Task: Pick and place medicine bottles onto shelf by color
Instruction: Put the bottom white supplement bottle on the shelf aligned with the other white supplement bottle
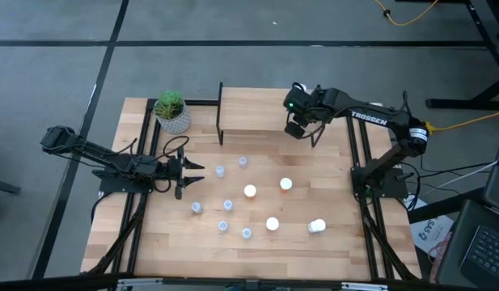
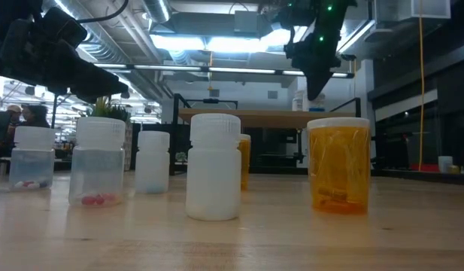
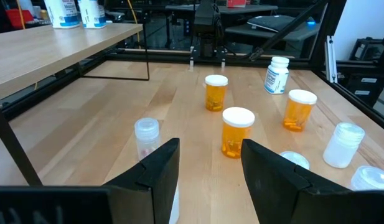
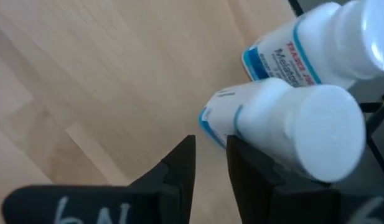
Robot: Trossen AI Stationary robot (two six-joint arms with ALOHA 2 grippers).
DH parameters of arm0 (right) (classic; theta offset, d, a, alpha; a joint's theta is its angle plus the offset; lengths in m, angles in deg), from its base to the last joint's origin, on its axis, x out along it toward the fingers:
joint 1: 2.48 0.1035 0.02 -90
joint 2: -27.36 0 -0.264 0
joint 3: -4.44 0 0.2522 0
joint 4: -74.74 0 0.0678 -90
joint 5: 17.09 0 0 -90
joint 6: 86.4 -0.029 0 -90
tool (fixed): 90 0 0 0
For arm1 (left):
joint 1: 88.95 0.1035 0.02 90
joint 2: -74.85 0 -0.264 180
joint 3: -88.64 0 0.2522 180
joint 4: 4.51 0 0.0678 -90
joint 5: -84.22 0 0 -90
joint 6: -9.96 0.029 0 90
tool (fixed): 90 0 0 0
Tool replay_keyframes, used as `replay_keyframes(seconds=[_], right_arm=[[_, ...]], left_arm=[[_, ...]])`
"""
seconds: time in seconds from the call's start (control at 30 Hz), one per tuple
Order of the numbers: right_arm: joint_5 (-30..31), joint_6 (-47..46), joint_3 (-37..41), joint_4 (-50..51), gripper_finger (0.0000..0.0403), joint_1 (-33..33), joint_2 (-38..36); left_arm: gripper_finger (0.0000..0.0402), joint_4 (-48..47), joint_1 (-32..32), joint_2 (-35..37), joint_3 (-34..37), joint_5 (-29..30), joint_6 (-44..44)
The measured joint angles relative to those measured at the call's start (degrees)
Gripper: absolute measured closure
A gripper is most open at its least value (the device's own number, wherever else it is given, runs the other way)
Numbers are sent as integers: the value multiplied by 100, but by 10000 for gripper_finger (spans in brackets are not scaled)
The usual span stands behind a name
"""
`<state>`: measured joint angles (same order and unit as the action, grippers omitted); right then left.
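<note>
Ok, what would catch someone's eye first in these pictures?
Small bottles dot the middle of the table, three with glowing orange bodies. The right claw hangs over the wooden shelf, where two white bottles already stand; the left claw, open, waits beside the scattered ones.

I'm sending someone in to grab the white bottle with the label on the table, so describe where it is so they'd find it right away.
Start at the wooden tabletop and go to its near right part, on the right arm's side, away from the shelf. The white bottle stands there upright, to the right of the orange bottles. Every other bottle on the table stands upright.
</note>
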<state>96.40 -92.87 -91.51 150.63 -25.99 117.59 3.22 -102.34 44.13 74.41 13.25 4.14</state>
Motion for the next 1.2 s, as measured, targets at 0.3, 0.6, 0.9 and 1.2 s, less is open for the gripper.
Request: replay_keyframes(seconds=[0.3, 0.6, 0.9, 1.2], right_arm=[[300, 68, 0, -161, 310, 1, 33], [-35, 44, -230, 237, 310, 255, -66], [644, -553, -282, 1422, 310, 248, -598], [294, -460, -275, 1263, 310, -637, -878]], left_arm=[[237, -2, 0, -2, 0, 0, -2], [237, -3, -1, -2, 1, -2, -2], [237, -9, 0, 0, 1, -2, -4], [237, -9, -1, 0, 1, -3, -53]])
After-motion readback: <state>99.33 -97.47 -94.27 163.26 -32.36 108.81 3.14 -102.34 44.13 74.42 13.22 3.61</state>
